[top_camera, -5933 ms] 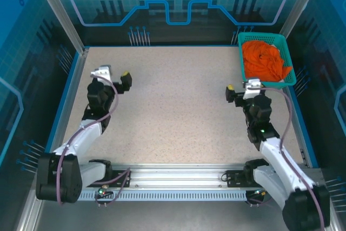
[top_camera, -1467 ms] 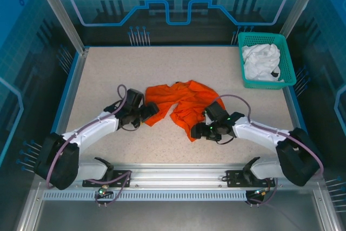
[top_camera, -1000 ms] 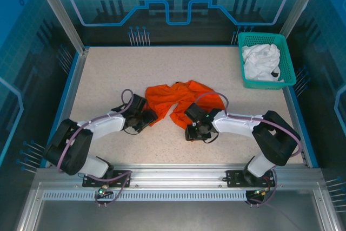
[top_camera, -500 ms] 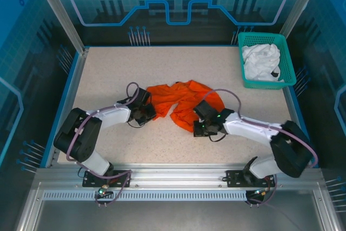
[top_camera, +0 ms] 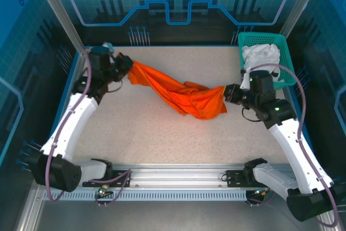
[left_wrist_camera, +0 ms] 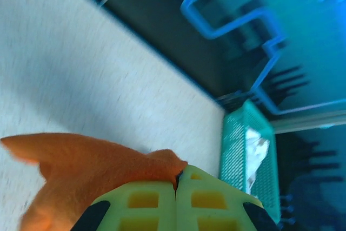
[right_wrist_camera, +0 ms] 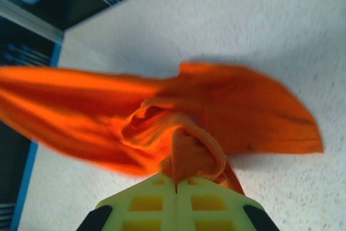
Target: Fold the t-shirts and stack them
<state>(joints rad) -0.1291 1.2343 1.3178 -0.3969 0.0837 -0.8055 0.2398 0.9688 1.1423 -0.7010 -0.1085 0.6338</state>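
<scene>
Left jaws and right jaws each pinch an end of the orange shirt (top_camera: 174,92), strung across the counter (top_camera: 162,139) from far-left corner toward right edge. It looks limp and light, best gripped at corners.

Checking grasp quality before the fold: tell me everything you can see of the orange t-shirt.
The orange t-shirt is plain bright orange soft cloth, creased and twisted, not yet folded. It is strung out as a sagging band over the table, from far left down toward the right. The left gripper is shut on its left end, the right gripper on a bunched fold at its right end. Whether the sagging middle touches the table cannot be told.
</scene>
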